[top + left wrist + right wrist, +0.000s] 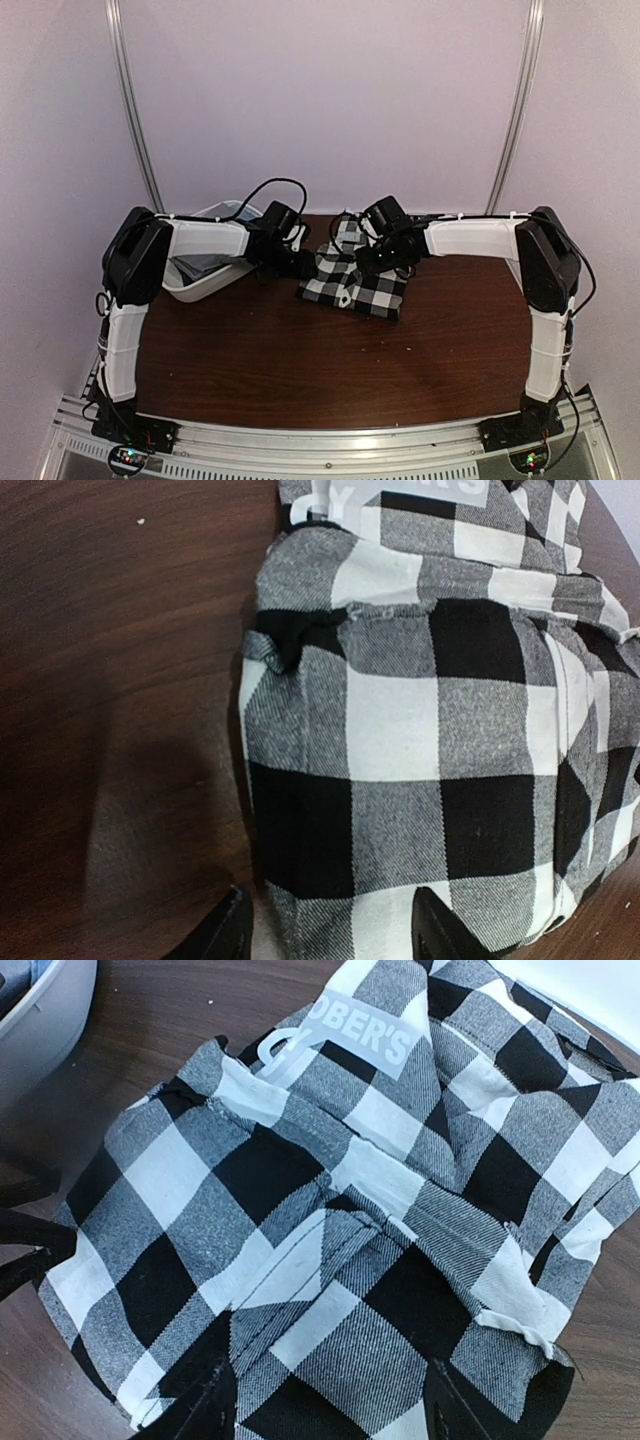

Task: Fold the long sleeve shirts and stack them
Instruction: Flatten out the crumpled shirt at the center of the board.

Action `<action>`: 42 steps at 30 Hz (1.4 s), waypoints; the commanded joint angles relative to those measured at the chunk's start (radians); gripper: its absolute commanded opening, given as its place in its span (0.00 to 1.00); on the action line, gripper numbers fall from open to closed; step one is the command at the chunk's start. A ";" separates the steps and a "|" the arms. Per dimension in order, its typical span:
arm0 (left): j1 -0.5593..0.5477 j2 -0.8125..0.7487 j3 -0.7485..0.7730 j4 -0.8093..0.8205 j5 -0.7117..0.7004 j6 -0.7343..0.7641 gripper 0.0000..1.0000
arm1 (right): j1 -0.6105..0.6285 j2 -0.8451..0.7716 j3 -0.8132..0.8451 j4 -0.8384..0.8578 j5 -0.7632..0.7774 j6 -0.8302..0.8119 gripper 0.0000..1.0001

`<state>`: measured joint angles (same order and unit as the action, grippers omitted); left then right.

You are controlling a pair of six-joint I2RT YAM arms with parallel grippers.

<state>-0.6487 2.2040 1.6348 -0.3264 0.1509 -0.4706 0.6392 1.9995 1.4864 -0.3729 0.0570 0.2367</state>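
The black-and-white checked shirt (355, 278) lies folded into a bundle at the back middle of the table, with a grey printed label near its collar (340, 1035). My left gripper (297, 264) is open at the bundle's left edge; in the left wrist view (332, 935) its fingers straddle that edge of the shirt (430, 730), one over the wood and one over the cloth. My right gripper (388, 258) is open just above the shirt's right part (340, 1260), fingers (205, 1410) spread over the cloth. A dark grey cloth (197, 268) lies in the tub.
A white oval plastic tub (205, 285) stands at the back left, under the left arm; its rim also shows in the right wrist view (45, 1020). The brown wooden table (330, 360) extends toward the near edge. Walls close in behind.
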 commanded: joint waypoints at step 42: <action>-0.052 0.071 0.148 0.033 -0.013 -0.094 0.58 | -0.322 -0.095 -0.352 0.344 -0.420 0.095 0.70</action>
<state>-0.7006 2.2127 1.7107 -0.2859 0.1047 -0.5648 0.3233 1.8851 1.1320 -0.0673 -0.3363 0.3229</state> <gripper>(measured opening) 0.581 0.706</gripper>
